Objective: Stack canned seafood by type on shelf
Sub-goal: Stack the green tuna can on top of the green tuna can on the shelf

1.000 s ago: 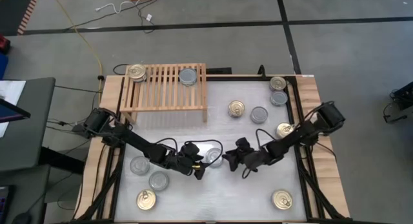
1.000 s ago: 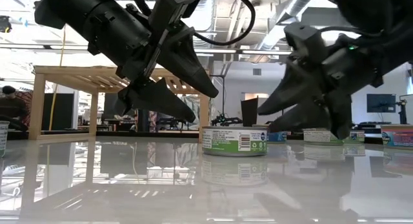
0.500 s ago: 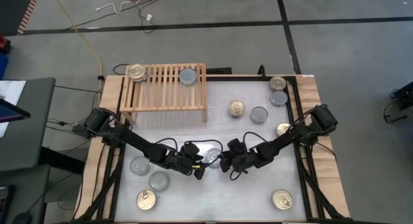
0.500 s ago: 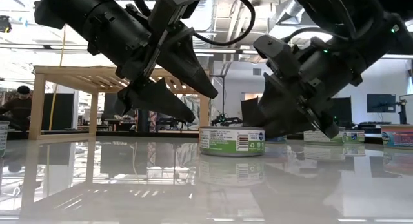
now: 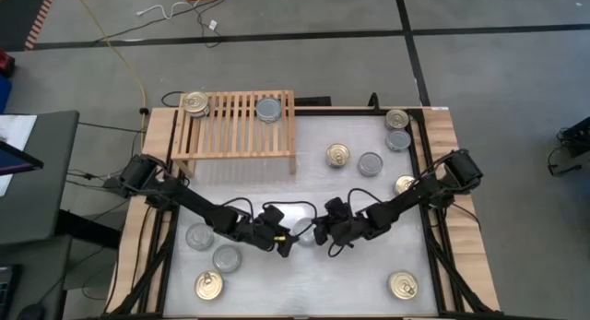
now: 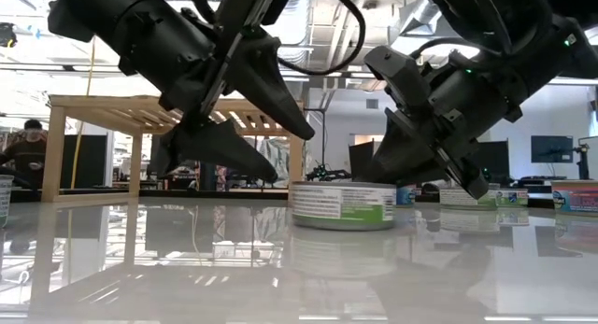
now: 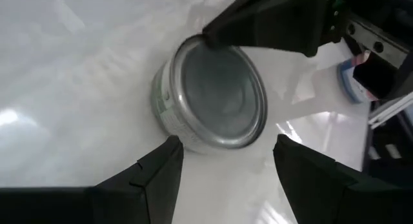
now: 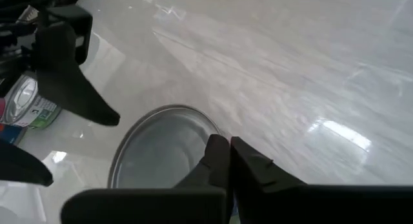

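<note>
Right hand (image 6: 439, 170) edged closer to the silver-topped can (image 6: 343, 204) at mid-bench, now right against its top edge. Fingers (image 8: 222, 161), a second ago spread wide, now pressed together. Can nudged slightly toward the low camera, label turned so the barcode side no longer faces the low camera. Person in the background at far left (image 6: 28, 142) shifted a little rightward.

Grey floor (image 5: 479, 89), black tape lines (image 5: 277, 36)
</note>
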You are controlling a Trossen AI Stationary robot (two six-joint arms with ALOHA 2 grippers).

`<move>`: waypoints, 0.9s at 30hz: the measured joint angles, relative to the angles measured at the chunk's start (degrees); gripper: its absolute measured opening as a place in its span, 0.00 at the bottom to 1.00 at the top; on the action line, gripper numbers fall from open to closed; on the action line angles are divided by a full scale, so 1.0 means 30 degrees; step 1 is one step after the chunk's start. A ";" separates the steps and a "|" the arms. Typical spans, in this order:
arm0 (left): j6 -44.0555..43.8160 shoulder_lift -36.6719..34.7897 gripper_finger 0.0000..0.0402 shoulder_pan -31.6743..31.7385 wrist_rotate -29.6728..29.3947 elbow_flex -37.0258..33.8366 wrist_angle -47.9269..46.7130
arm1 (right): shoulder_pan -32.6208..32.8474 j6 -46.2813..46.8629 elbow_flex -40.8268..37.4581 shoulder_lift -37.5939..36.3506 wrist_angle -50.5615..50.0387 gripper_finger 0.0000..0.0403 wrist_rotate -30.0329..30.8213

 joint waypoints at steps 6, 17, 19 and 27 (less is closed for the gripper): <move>-0.2023 0.0000 0.57 -0.0500 0.0128 0.0000 0.0001 | 0.0095 0.0008 0.0000 0.0000 -0.0045 0.06 0.0022; -0.6673 0.0122 0.57 -0.1517 -0.3028 0.0000 0.0405 | 0.0410 0.2378 0.0000 0.0007 -0.0927 0.05 0.1025; -0.7336 0.0427 0.57 -0.1552 -0.3334 0.0000 0.0677 | 0.0529 0.2696 0.0000 0.0007 -0.0969 0.05 0.1230; -0.8075 0.2867 0.57 -0.1570 -0.3373 0.0703 0.3014 | 0.0641 0.3091 -0.0022 0.0022 -0.0999 0.05 0.1464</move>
